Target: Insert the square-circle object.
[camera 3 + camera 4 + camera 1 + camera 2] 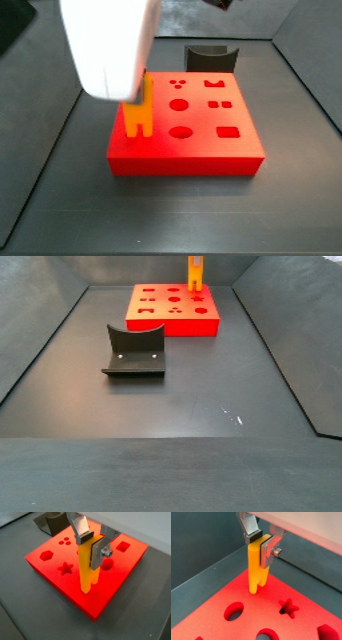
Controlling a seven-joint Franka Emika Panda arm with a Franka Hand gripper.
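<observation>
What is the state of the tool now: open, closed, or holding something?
Tool: closed on the square-circle object, held upright above the red block, forked end down, not yet inserted.

Square-circle object (87, 569): orange-yellow, plain. Block (201, 135) with shaped holes: bright red throughout. Gripper (261, 543) above the block, fingers (81, 532) silver with dark pads. Fixture (134, 353): dark grey. Floor (201, 416): dull grey, unpatterned.

The long slim orange-yellow bar (256, 567) hangs upright in the gripper (261, 543), its forked lower end over the flat red block (304, 628).
</observation>
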